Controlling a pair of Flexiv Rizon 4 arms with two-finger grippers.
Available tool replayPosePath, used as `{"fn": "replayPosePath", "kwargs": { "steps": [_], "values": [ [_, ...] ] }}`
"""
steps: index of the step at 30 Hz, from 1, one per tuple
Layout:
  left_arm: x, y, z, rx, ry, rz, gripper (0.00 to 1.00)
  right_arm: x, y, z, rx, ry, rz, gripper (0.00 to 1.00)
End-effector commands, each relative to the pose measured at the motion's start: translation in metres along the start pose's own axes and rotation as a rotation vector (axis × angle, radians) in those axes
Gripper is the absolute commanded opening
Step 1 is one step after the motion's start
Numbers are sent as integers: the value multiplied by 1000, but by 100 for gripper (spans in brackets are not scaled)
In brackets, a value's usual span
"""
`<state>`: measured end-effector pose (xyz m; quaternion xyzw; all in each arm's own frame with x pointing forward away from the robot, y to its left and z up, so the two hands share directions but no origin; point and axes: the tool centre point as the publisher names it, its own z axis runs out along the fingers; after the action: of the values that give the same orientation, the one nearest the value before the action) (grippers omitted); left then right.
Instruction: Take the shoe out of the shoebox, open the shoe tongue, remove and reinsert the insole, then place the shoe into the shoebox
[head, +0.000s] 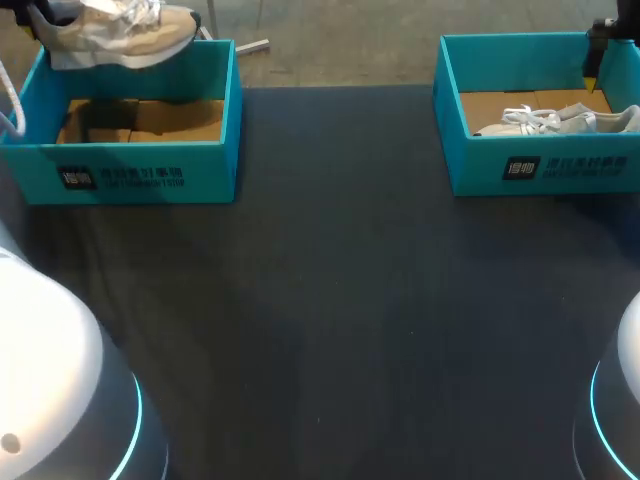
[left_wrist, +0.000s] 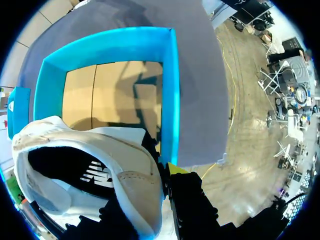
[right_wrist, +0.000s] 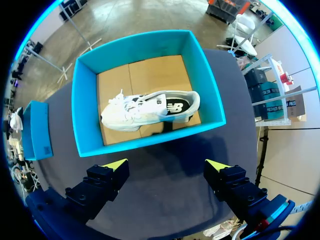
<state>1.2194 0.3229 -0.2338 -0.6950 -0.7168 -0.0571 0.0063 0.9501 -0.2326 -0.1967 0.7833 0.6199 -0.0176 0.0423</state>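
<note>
Clamping the shoe (head: 120, 35) above the shoebox (head: 150, 172), left gripper (left_wrist: 152, 190) hangs; right gripper (right_wrist: 166, 165) hovers spread open.

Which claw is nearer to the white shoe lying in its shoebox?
Right. The right claw hangs open above the shoebox with the white shoe; the left claw is across the table, holding a beige shoe over the other shoebox.

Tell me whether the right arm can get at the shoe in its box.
Probably yes. The right hand hangs open above the box, which has no lid, and the shoe stands on its sole with nothing over it.
</note>
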Motion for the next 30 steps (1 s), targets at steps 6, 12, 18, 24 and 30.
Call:
{"fn": "replayPosePath", "kwargs": {
  "steps": [6, 12, 18, 24, 30],
  "values": [
    [8, -27, -46, -53, 10, -10, 0, 0, 0, 0, -1, 0, 1, 100],
    [11, -45, -68, -66, 9, -2, 0, 0, 0, 0, -1, 0, 1, 100],
    [-1, -84, -87, -93, 21, 22, 0, 0, 0, 0, -1, 0, 1, 100],
    [-16, -128, -100, -90, 17, 23, 0, 0, 0, 0, -1, 0, 1, 100],
    [-34, -183, -107, -95, 26, 36, 0, 0, 0, 0, -1, 0, 1, 100]
  ]
}}
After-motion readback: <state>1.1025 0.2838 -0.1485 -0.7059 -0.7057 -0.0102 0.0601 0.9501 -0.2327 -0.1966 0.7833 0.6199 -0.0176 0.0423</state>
